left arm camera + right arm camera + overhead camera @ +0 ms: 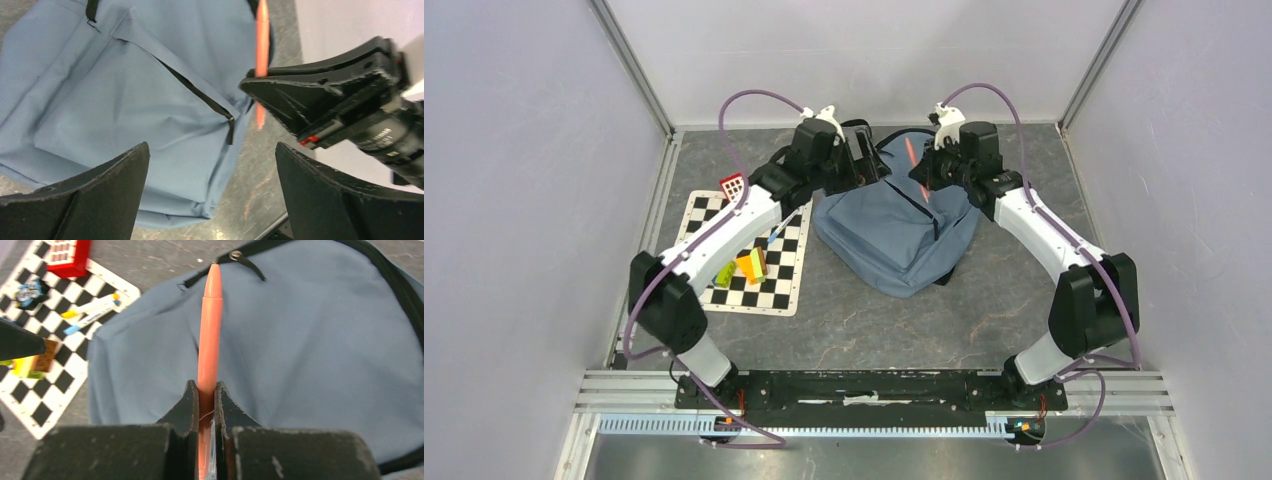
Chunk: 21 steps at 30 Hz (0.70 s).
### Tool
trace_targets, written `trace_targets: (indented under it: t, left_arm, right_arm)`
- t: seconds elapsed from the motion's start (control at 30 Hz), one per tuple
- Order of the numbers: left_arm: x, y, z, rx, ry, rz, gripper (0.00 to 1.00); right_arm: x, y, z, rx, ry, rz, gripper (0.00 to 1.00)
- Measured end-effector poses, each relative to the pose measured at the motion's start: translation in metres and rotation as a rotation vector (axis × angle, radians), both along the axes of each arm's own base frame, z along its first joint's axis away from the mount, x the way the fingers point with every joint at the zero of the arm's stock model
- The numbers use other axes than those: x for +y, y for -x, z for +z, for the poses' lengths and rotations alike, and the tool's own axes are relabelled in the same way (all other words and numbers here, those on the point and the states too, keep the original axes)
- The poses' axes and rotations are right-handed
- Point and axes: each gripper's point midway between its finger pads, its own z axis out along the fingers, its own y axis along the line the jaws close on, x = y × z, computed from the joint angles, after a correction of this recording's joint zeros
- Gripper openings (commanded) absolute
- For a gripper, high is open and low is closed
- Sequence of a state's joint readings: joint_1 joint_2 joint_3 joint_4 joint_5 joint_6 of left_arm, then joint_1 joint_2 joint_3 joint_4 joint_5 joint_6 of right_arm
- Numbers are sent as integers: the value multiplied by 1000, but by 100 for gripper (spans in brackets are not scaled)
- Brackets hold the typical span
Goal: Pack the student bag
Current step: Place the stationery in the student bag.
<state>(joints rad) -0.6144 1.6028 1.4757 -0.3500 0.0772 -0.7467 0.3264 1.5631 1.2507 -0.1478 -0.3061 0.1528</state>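
A dusty blue-grey student bag (894,235) lies at the far middle of the grey table (874,320). Over it, the right claw (205,388) is clamped tight on an orange pen (210,330). The left claw (211,150) hangs beside it, spread wide and holding nothing. A chequered mat (774,290) lies left of the bag.

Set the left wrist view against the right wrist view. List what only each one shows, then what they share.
Left wrist only: both fingers of the left gripper, spread wide and holding nothing, and the diagonal front-pocket zipper. Right wrist only: the checkerboard mat carrying a red calculator and two markers. Both: the student bag, and the right gripper with its fingers shut on the orange pen.
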Motion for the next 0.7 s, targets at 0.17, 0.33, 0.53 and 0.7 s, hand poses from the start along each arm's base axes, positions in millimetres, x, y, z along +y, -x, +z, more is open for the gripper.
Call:
trace_targets:
  t: [0.17,0.33,0.53,0.7]
  left_arm:
    - [-9,-17,-47,77,-136,-39,100]
    - [-19,-28,-94,126,-278,-98,100]
    - [-45,-57,-101,145,-324,-108,100]
    - [-59,-68,-109,200,-315,-107,100]
  right_arm:
    - [-22,-8,-19,17,94,-54,0]
    - [-42,-14,-24,23,130,-116,0]
    - [-70,-25,-25,14,174,-214,0]
    - [-80,-28,-25,0,215,-244,0]
